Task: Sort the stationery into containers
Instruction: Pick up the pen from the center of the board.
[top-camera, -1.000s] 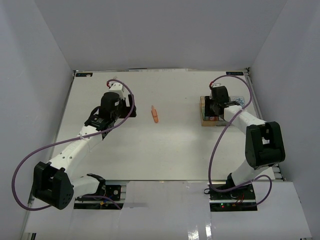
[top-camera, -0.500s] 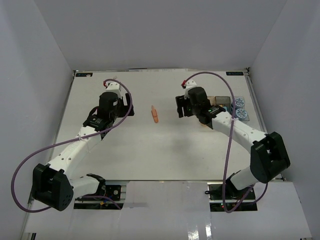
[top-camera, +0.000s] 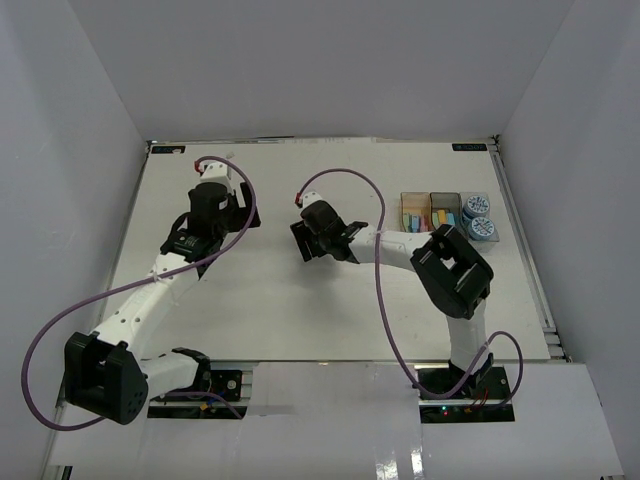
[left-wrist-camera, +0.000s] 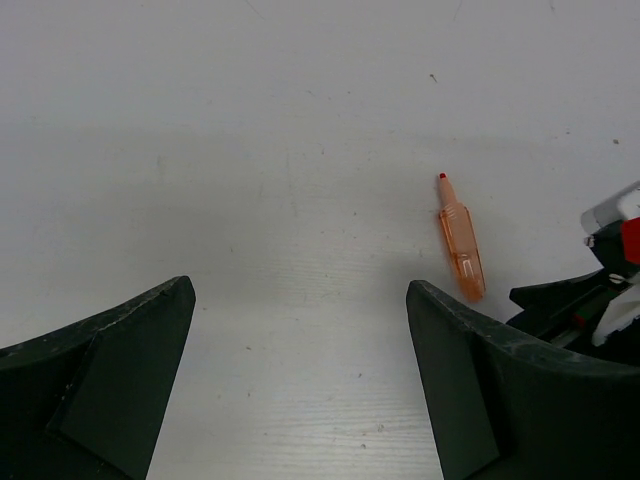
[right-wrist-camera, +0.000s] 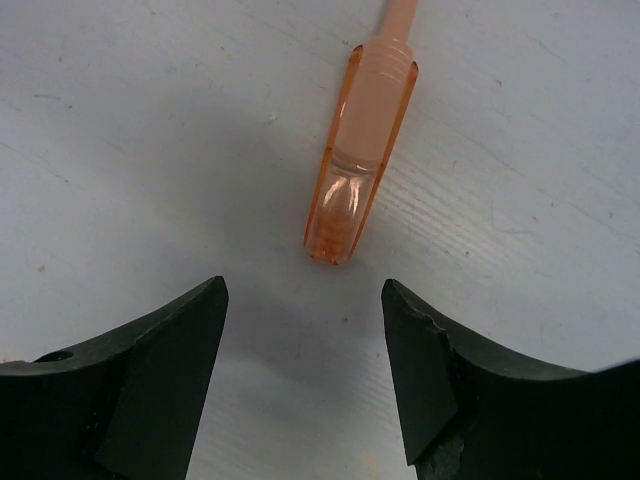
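A: Orange stick (right-wrist-camera: 360, 160) — where?

B: Flat on the white table (left-wrist-camera: 250, 120), all alone, well apart from the bins at the far right.

A: Nearer to which arm?

B: Nearer to the right gripper (right-wrist-camera: 303, 305), by a lot. Hanging just above the table there, fingers wide apart, holding nothing.

A: And lying which way from those fingers?

B: Just ahead of the gap. Blunt end closest, almost in the middle, a bit toward the right-hand finger in the wrist view. Thin tip far off, leaning slightly right.

A: So along the gap, not across it?

B: Yes, along it. Good for a pinch on the two long sides, probably, after a small slide forward and then down.

A: Left gripper (left-wrist-camera: 300, 300)?

B: Wide open too, and empty. Farther away, with the stick off to one side, close to the other arm's black fingers. Better left waiting.

A: Bins?

B: Amber bin (top-camera: 404, 205), grey bin (top-camera: 445, 196), clear bin (top-camera: 492, 214), side by side in a row. Some pastel sticks (top-camera: 414, 216) inside the first two. Two round blue tubs (top-camera: 474, 205) seemingly in the clear one.

A: Any worry?

B: Maybe a roll away from a push by one finger only. Best centred first.
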